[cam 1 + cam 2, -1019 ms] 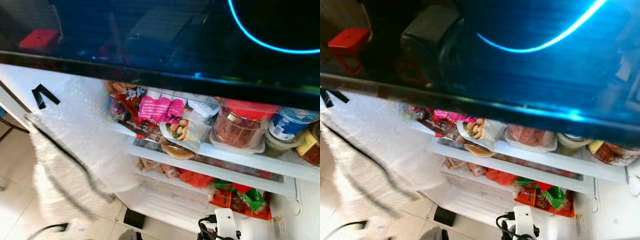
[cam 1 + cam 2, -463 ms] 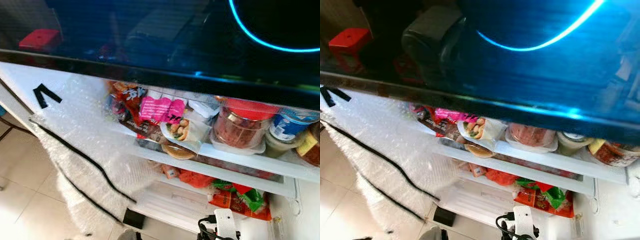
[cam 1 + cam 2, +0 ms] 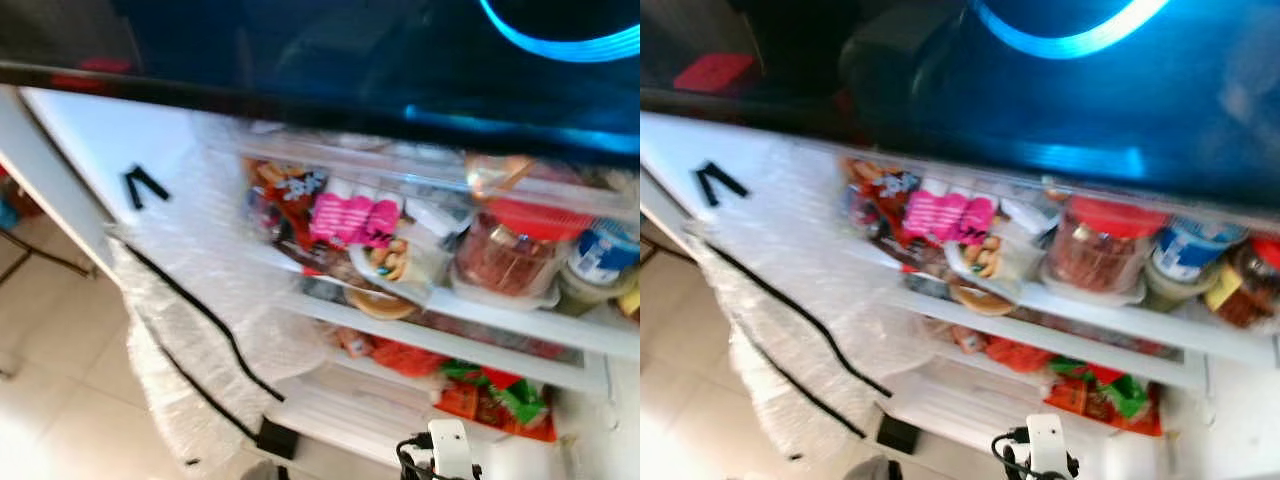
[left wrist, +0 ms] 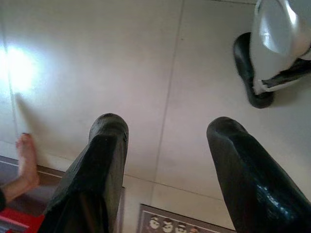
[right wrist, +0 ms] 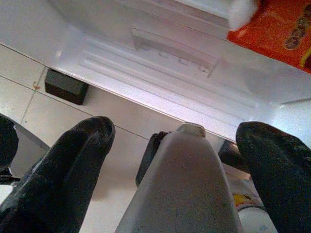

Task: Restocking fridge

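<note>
The fridge stands open with its crowded shelf before me. On it lie a pink packet, a wrapped sandwich roll, a red-lidded jar and a blue-and-white tub. Orange and green packets lie on the shelf below. My right gripper hangs low and open in front of the white bottom drawer, with a grey, leg-like shape showing between its fingers. My left gripper is open and holds nothing, over pale floor tiles.
A bubble-wrap sheet edged with black tape hangs at the fridge's left side. A small black block sits on the floor under the drawer. A person's bare foot and my own black foot rest on the tiles.
The camera has shifted and the picture is blurred; the shelf is less hidden by the dark panel above it. The bubble-wrap sheet has swung and settled against the fridge's left side.
</note>
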